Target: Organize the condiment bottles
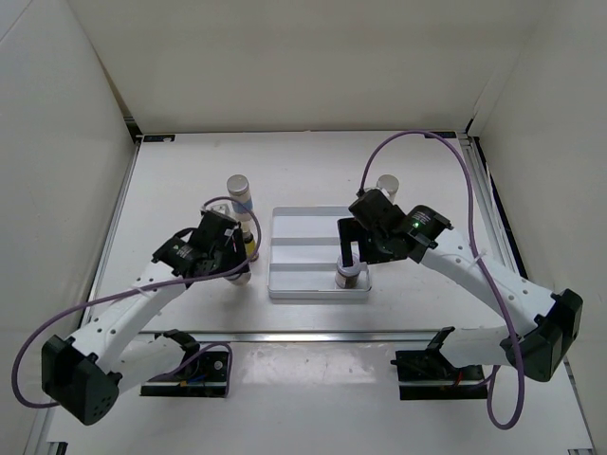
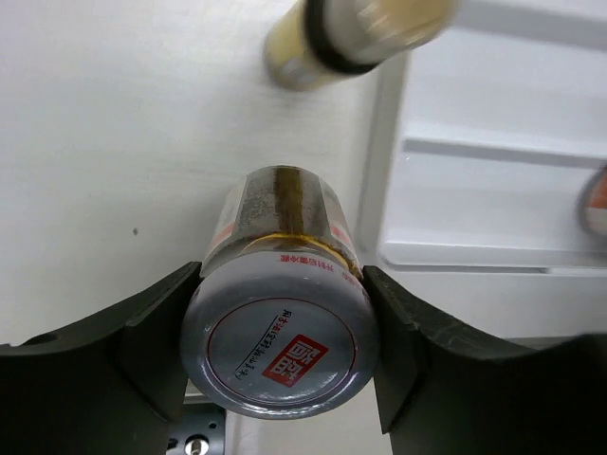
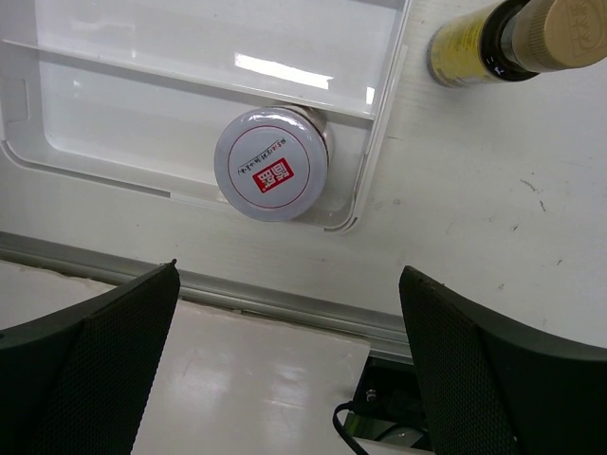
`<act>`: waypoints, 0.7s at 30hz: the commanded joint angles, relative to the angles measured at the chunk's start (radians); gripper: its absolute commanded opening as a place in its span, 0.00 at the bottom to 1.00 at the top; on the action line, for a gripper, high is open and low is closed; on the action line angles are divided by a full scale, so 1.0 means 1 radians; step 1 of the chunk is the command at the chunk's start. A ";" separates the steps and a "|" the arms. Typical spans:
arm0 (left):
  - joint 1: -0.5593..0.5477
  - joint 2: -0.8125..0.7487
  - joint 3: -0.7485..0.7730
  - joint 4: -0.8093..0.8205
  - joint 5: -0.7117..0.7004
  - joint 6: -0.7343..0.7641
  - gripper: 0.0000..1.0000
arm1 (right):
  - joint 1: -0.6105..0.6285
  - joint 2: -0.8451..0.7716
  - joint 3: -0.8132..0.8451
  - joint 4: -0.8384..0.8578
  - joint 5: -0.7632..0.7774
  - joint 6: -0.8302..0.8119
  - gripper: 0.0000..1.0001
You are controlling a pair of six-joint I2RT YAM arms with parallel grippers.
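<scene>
My left gripper (image 1: 235,267) (image 2: 282,275) is shut on a squat silver-lidded jar (image 2: 280,346) held above the table just left of the white tray (image 1: 303,284). A slim yellow bottle (image 1: 249,244) (image 2: 351,38) stands just beyond it. A second silver-lidded jar (image 1: 348,276) (image 3: 271,163) stands in the tray's near right corner. My right gripper (image 1: 351,248) (image 3: 289,270) is open and empty above that jar. Another yellow bottle (image 3: 503,38) stands outside the tray's right side. A white bottle with a blue band (image 1: 239,194) stands at the far left, and a grey-capped one (image 1: 387,184) at the far right.
The tray (image 3: 190,66) has ribbed dividers across it. A metal rail (image 1: 313,334) runs along the table's near edge, with the arm bases on its near side. White walls enclose the left, right and far sides.
</scene>
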 commanded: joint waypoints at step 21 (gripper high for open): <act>-0.166 0.462 0.337 0.120 0.273 0.301 0.15 | 0.003 -0.044 0.008 -0.041 0.052 0.011 1.00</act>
